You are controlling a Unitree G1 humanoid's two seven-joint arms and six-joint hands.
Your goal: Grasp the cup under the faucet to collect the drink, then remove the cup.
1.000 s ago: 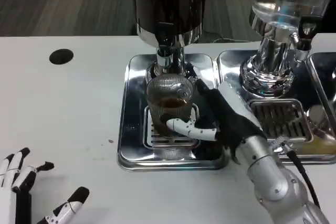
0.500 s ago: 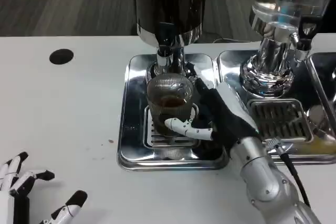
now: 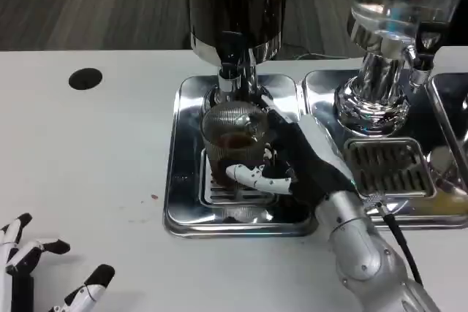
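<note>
Head view: the cup (image 3: pixel 235 139) is standing on the drip tray (image 3: pixel 184 202) grate, directly under the faucet (image 3: pixel 229 77) of the dark dispenser (image 3: pixel 235 1), far-centre on the white counter (image 3: pixel 88 151). Brown liquid is sitting in it, partly filled as far as I can tell.

The right hand (image 3: pixel 292 162) is wrapping the cup from its right side, with the fingers (image 3: pixel 252 176) curling across the near face low down and still closing on it. The left hand (image 3: pixel 40 272) is resting at the near left edge, fingers spread wide and holding nothing, well apart from the tray.

Handling, my read: clear ribbed wall, so probably rigid but breakable, maybe slick if wet. With drink in it it's top-heavy and open, so it's going to need keeping upright. Mid-to-low body is the sensible place to hold, which is about where the hand is closing now.

Room: the faucet is hanging just above the rim, so a straight lift is looking blocked; pulling toward the near side first is looking safer. The tray's raised lip needs clearing. A second dispenser (image 3: pixel 391 31) with its own tray (image 3: pixel 439 210) is crowding the right. Left and near counter is offering the open space, apart from a dark round hole (image 3: pixel 85 78) far left.
</note>
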